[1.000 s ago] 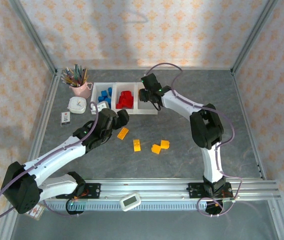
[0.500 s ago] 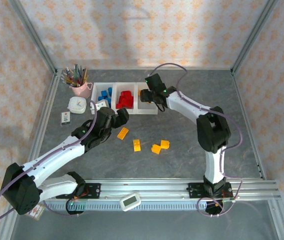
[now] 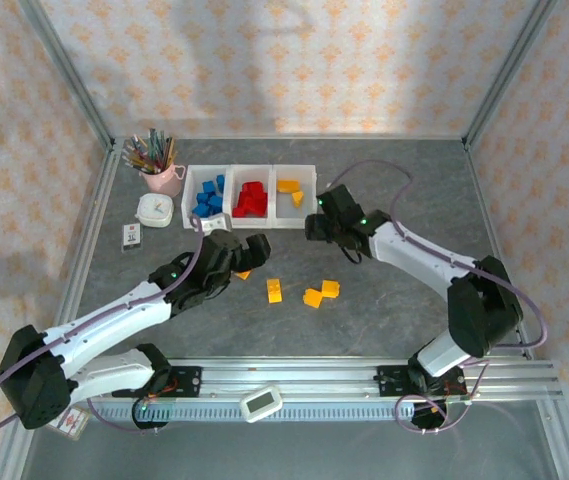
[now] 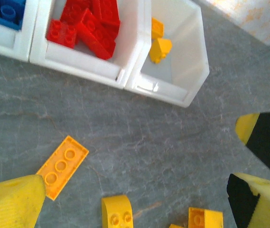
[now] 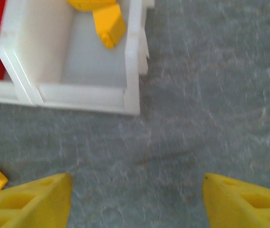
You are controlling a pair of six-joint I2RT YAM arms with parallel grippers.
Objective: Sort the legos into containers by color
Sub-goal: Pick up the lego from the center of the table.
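Gripper, left [image 3: 252, 250]: spread wide, empty, poised over an oblong orange plate [image 4: 62, 166], probably to close across its narrow sides. Gripper, right [image 3: 314, 225]: parted, nothing between, just off the near right corner of the containers [image 3: 272, 190]. Containers: toward the far edge of the tabletop [image 3: 414, 180]; blue bricks [image 3: 208, 195] at the left end, red bricks [image 3: 251, 198] in the middle, yellow bricks [image 3: 290, 190] at the right end, grouped by colour. Loose yellow-orange legos [image 3: 321, 293]: mid-tabletop, unsorted, presumably bound for the right end.

My right hand [image 3: 316, 226] hovers just before the right end of the containers [image 3: 272, 196]. My left hand [image 3: 251, 250] hangs in front of their middle bin, beside yellow legos [image 3: 275, 290] loose on the desk [image 3: 384, 180].
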